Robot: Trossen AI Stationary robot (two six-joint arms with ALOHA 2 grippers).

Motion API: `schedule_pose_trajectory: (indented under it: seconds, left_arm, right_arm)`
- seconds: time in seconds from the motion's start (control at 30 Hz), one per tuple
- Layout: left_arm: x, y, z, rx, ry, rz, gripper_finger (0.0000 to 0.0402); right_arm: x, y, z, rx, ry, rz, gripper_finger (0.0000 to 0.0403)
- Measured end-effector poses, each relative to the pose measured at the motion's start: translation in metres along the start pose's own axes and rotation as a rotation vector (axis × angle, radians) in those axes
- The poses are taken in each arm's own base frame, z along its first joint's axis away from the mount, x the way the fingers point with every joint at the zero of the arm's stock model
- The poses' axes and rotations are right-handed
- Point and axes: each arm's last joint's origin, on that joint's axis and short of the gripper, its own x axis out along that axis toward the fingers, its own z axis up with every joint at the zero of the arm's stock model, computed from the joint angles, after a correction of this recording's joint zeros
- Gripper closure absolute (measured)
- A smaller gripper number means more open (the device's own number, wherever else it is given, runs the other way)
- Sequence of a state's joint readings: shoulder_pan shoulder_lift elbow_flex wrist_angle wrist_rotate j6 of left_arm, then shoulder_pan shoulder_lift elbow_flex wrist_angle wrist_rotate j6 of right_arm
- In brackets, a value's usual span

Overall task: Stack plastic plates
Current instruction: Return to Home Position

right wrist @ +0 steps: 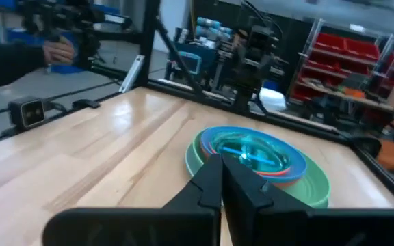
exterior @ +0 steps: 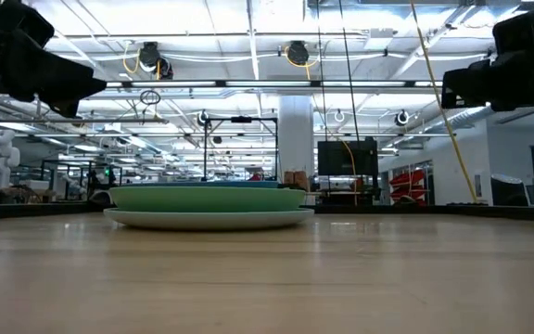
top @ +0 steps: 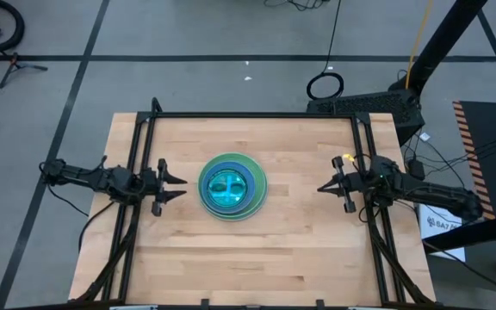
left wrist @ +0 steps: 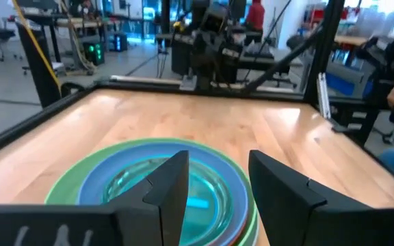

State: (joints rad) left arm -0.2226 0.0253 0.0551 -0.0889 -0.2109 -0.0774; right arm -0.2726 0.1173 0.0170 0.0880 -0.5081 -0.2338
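plates (top: 232, 186) all in one stack, frame centre. left gripper (top: 177, 186) parted, empty, just left of it. right gripper (top: 321, 188) closed, empty, right. Stacking looks done.

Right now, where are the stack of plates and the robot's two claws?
stack of plates (top: 226, 187), high view, the middle of its top.
left claw (top: 184, 187), high view, the gap between its open fingertips.
right claw (top: 320, 188), high view, where its shut fingertips meet.
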Motion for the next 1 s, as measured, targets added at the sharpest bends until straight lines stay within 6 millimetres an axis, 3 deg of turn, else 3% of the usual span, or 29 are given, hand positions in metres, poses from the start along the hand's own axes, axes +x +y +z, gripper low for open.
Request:
schedule_pose_trajectory:
  seconds: [0.2,0.57,1.0]
  left_arm:
    - [-0.0005,0.0002,-0.0001,0.048,0.02,0.004,0.0243]
    - [-0.0005,0.0003,-0.0001,0.051,0.02,0.007,0.0243]
    - [-0.0005,0.0003,-0.0001,0.052,0.02,0.008,0.0243]
  right_arm:
    - [0.0002,0.0011,0.0004,-0.043,-0.012,0.045,0.0402]
    - [0.0003,-0.0004,-0.0001,0.115,0.002,-0.009,0.0394]
    - [0.0003,-0.0004,-0.0002,0.118,0.002,-0.009,0.0392]
